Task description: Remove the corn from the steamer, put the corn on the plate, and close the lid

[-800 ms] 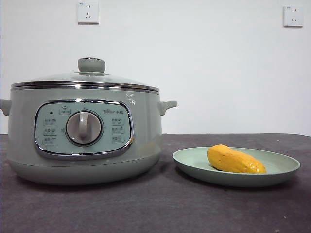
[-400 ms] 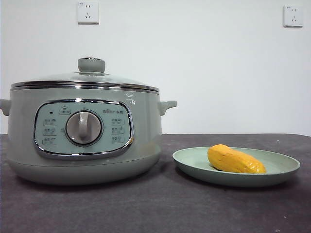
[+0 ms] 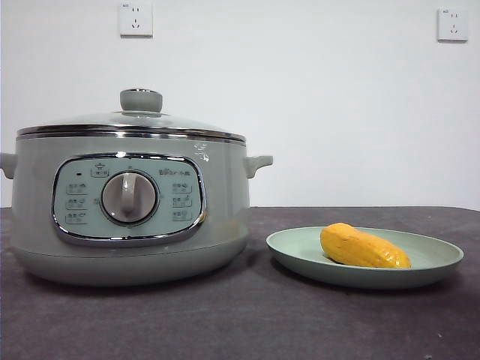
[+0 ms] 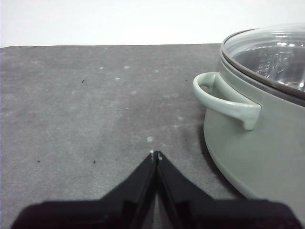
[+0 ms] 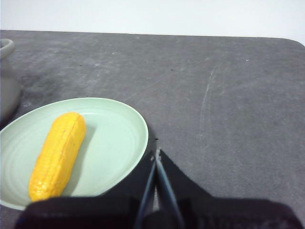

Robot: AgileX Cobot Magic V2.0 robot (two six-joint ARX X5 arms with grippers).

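The sage-green steamer (image 3: pixel 127 202) stands at the left of the front view with the glass lid (image 3: pixel 135 120) resting on its rim. The corn (image 3: pixel 364 247) lies on the pale-green plate (image 3: pixel 300 251) to its right. My left gripper (image 4: pixel 155 155) is shut and empty, low over the table beside the steamer's side handle (image 4: pixel 224 98). My right gripper (image 5: pixel 156 153) is shut and empty, just off the rim of the plate (image 5: pixel 128 138), apart from the corn (image 5: pixel 57 155). Neither arm shows in the front view.
A dark grey table top (image 3: pixel 240 315) carries everything. A white wall with two sockets (image 3: pixel 136 19) stands behind. The steamer's edge (image 5: pixel 7 81) shows at the side of the right wrist view.
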